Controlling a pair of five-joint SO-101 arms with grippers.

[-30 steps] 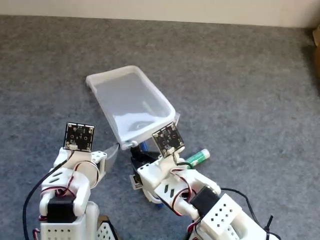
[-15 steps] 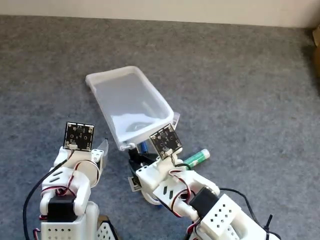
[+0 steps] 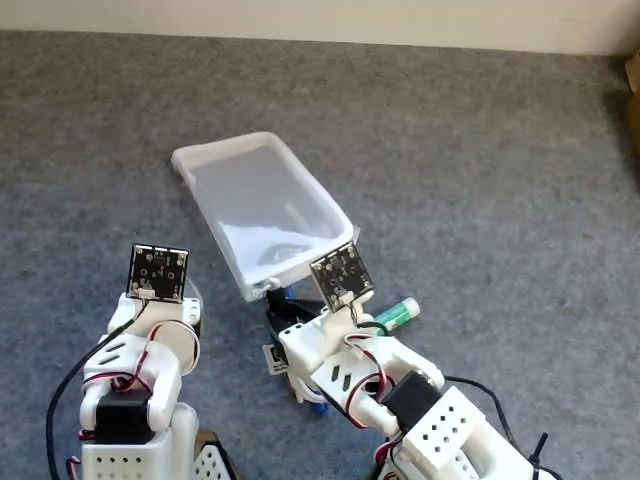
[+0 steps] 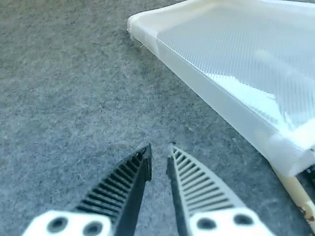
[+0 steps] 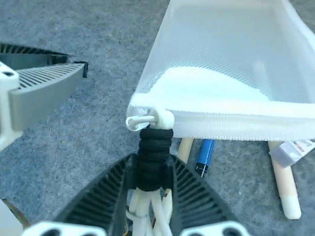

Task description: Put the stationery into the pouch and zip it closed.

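Observation:
The white mesh pouch (image 3: 260,200) lies on the grey carpet, its near end held up, with pale items dimly visible inside it (image 5: 221,54). My right gripper (image 5: 152,162) is shut on the black cord pull (image 5: 155,147) tied to the zipper slider (image 5: 147,119) at the pouch's near corner. Under that edge lie a blue pen (image 5: 204,156) and two wooden pencils (image 5: 283,182). A green marker (image 3: 395,315) rests beside the right arm. My left gripper (image 4: 160,150) hovers part open over bare carpet, a short way from the pouch (image 4: 236,54), holding nothing.
Grey carpet (image 3: 500,150) surrounds the pouch on all sides. A pale wall strip (image 3: 320,20) runs along the far edge. The left gripper (image 5: 78,66) sits apart from the right one.
The left gripper drew back from the pouch's near corner toward its base and closed partway. The corner stayed up. The right gripper kept hold of the cord pull.

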